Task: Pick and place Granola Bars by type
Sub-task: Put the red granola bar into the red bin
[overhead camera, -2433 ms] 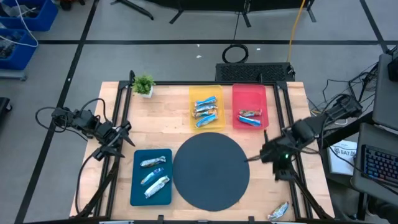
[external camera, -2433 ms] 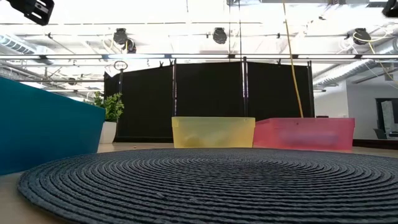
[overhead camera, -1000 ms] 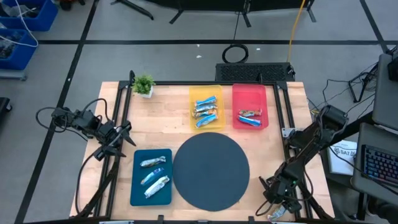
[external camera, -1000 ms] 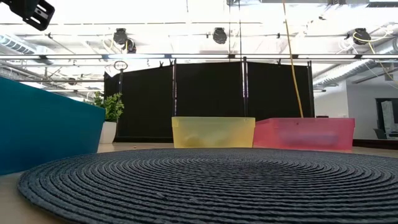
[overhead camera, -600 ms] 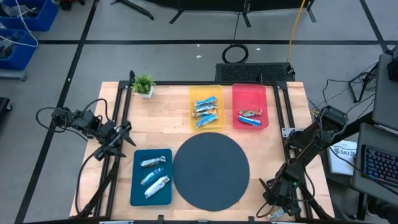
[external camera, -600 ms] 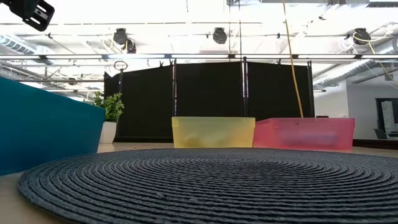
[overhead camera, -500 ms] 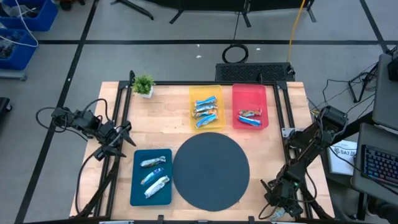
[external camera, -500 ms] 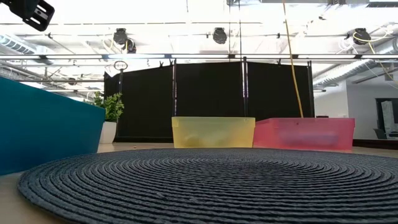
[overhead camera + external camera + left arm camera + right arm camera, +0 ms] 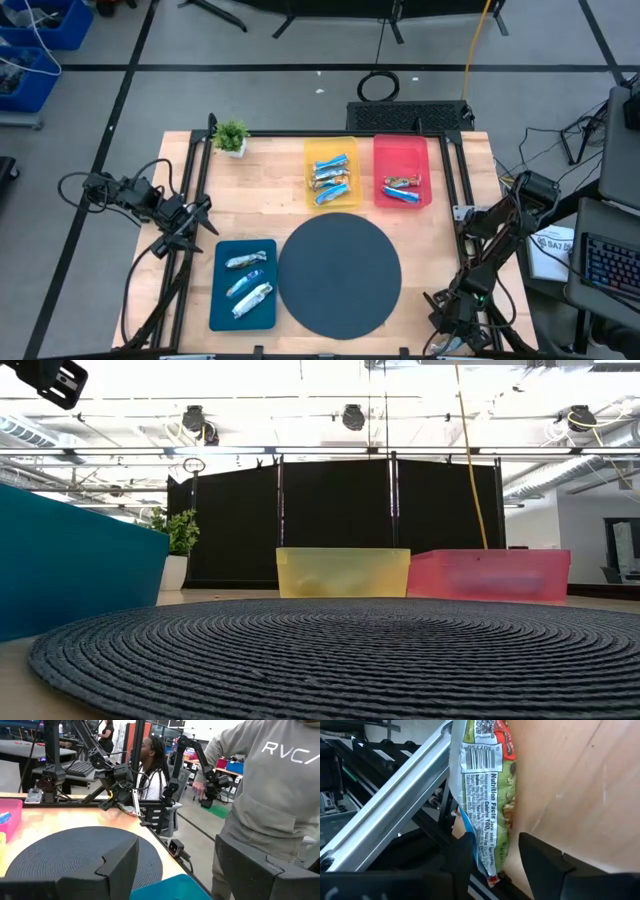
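At the desk's front right corner, the right end effector (image 9: 492, 857) straddles 1 light, crinkly, slippery granola bar (image 9: 485, 780), fingers open; best pinched across its middle.

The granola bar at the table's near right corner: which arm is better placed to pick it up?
The right. Its gripper is open around the granola bar at the table corner, while the left gripper waits at the far left edge.
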